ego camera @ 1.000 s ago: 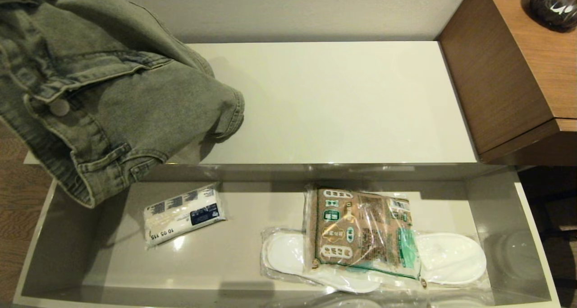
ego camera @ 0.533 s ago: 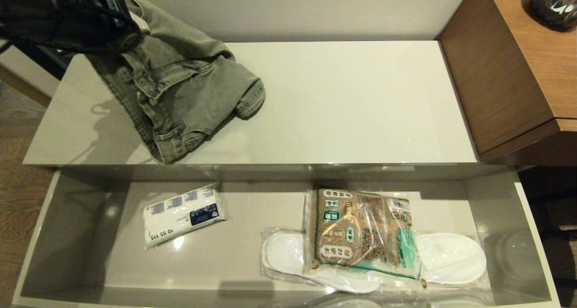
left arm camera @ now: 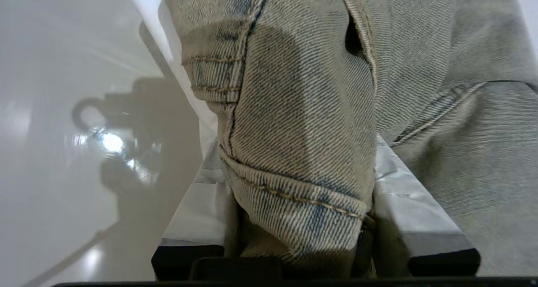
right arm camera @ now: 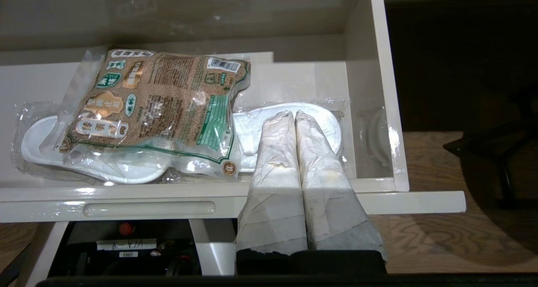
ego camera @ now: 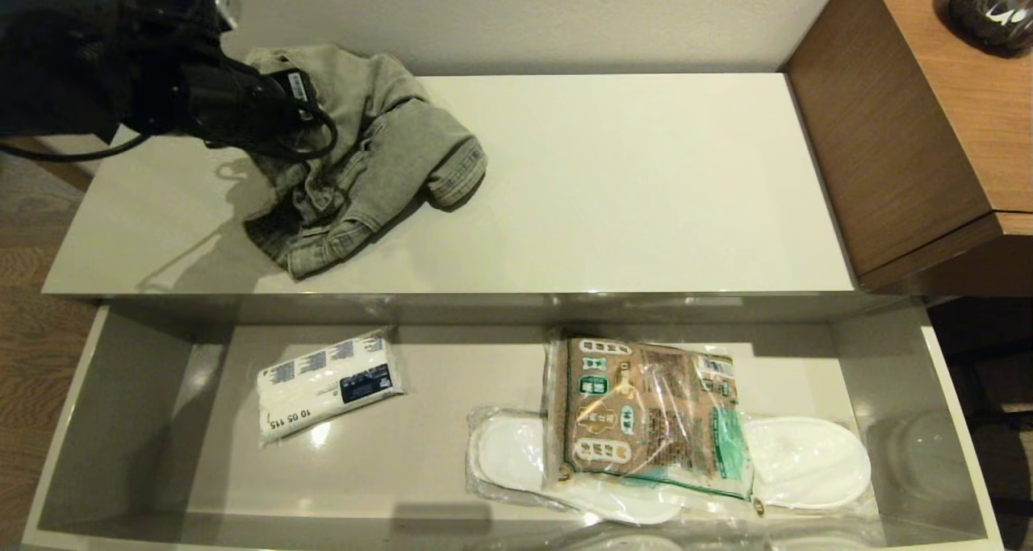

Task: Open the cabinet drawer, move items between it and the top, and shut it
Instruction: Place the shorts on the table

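The faded grey jeans [ego camera: 379, 156] lie crumpled on the left part of the glossy cream top [ego camera: 646, 188]. My left gripper [ego camera: 303, 111] reaches in from the left and is shut on a denim fold; in the left wrist view the cloth [left arm camera: 302, 110] fills the gap between the taped fingers [left arm camera: 197, 203] of that gripper [left arm camera: 294, 152]. The wide drawer [ego camera: 121, 406] stands pulled out below. In it the clear packet with brown contents [ego camera: 646, 414] rests on the wrapped slippers. My right gripper [right arm camera: 295, 114] is shut and empty, in front of the drawer's right end, out of the head view.
White slippers in clear plastic [ego camera: 807, 462] and a small white pack with a dark label [ego camera: 327, 386] lie in the drawer. The brown wood-grain desk [ego camera: 912, 131] with a dark vase [ego camera: 993, 6] stands at the right. The drawer front's oblong notch [right arm camera: 149, 208] faces my right arm.
The jeans, hanging close to the head camera a second ago, have come down onto the back left of the top. My left arm has followed them down and to the right.
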You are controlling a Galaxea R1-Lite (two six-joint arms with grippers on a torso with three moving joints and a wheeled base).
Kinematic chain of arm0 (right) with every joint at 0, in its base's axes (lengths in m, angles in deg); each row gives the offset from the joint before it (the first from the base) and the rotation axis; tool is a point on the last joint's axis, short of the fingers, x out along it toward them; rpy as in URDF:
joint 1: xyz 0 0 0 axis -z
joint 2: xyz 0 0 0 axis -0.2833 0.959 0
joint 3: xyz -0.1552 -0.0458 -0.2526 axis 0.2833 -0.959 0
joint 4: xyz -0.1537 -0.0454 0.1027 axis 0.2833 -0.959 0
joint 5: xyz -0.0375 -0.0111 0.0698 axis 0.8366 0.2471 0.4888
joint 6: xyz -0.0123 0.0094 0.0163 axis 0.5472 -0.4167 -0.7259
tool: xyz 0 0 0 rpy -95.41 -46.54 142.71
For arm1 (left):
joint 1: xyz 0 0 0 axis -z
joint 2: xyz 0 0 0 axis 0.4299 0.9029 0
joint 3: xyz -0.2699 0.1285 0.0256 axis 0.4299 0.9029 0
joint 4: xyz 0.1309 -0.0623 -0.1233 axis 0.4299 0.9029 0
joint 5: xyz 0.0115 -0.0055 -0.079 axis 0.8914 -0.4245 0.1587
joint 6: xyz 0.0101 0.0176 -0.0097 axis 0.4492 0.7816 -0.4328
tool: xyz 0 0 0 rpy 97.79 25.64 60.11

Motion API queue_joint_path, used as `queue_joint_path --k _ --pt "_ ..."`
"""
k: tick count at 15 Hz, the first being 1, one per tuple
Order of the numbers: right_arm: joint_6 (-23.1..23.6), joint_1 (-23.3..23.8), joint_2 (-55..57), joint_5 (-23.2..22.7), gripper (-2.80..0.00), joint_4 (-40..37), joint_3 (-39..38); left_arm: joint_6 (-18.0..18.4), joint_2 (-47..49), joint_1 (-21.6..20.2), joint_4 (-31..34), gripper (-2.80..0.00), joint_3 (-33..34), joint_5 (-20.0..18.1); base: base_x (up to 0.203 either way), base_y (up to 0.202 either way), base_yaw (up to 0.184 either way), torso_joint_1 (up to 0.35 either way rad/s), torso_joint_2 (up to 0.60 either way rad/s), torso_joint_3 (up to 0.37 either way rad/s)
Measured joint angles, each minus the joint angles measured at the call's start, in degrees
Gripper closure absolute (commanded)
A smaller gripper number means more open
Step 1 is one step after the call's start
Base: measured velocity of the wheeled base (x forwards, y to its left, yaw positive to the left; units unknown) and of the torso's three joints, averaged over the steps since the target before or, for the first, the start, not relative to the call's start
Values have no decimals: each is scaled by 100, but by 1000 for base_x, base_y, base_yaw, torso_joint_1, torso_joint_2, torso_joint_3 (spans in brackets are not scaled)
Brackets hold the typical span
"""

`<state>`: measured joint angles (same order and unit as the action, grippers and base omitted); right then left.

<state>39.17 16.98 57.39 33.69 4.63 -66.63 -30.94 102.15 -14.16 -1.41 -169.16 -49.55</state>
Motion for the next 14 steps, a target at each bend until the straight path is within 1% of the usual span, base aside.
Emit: queue_joint_path --k 1,2,3,7,11,14 --pt "0 0 0 1 0 0 0 3 70 5 4 0 -5 17 0 0 0 0 0 0" --pt "-1 0 0 0 0 0 0 24 115 7 -5 -280 -14 111 0 0 0 0 0 0" --pt "0 0 0 0 0 0 0 41 138 7 5 -280 -10 208 0 0 0 0 0 0" --pt "0 0 0 0 0 0 0 55 94 22 37 -280 -5 189 0 0 0 0 0 0" --pt "0 0 0 0 0 0 0 55 -143 146 41 -280 -11 186 0 0 0 0 0 0" --pt "2 0 0 0 0 0 0 56 -312 165 107 -280 8 191 0 0 0 0 0 0"
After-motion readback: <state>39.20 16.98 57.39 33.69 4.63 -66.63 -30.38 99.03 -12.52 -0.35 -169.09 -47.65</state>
